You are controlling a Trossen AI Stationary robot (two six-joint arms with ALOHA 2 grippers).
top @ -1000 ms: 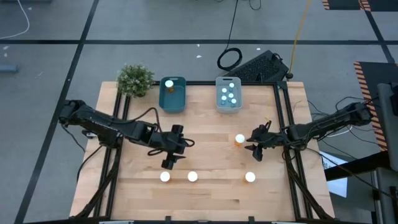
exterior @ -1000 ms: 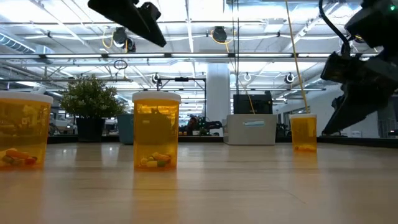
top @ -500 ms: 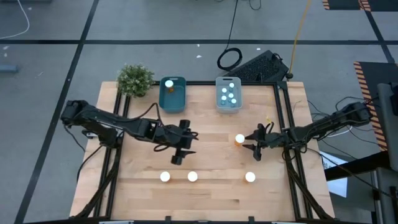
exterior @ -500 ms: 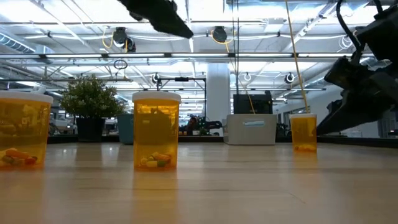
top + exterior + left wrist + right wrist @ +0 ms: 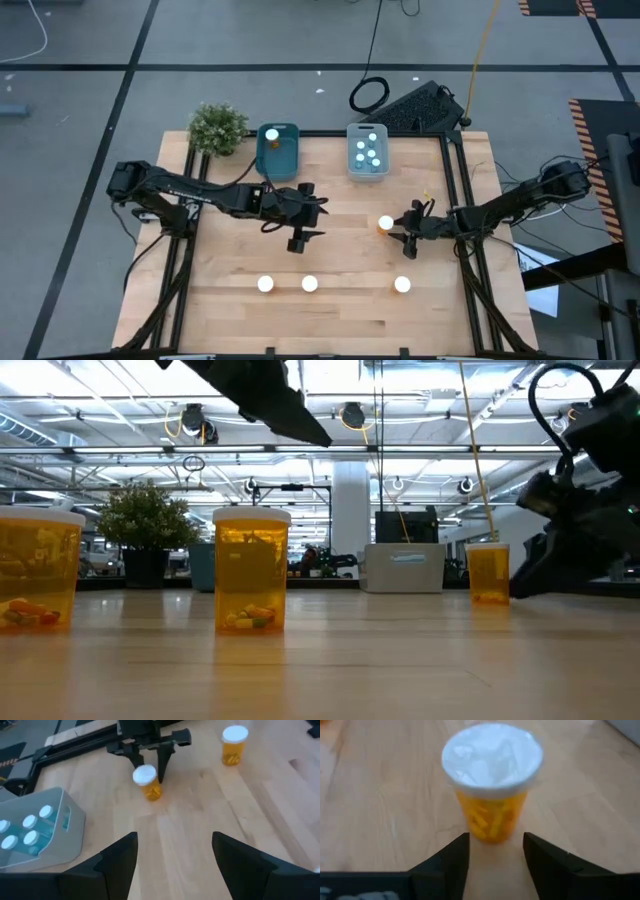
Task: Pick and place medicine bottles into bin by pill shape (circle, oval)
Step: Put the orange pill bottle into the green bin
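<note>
The thing the coming move turns on is the small amber-orange plastic bottle with a wide white cap [image 5: 386,224], standing upright on the pale wooden table [image 5: 340,260] a little right of centre in the high view. The right gripper [image 5: 408,232] sits just to its right, its two dark fingers spread and pointing left toward the bottle; in the right wrist view the bottle [image 5: 492,780] lies straight ahead, centred on the gap between the fingers [image 5: 447,862] but not yet between them. Its long axis is vertical, so a level approach should bring the fingers to either side of its body. The left gripper [image 5: 300,226] hangs near the middle of that view, released and empty, farther from this bottle than the right one, so the right arm looks the likelier to take it. Three more amber bottles stand in a row near the bottom edge [image 5: 309,284]. The dark teal bin [image 5: 277,153] and the pale grey bin [image 5: 367,151] sit at the top of the table, up and left of the bottle.
</note>
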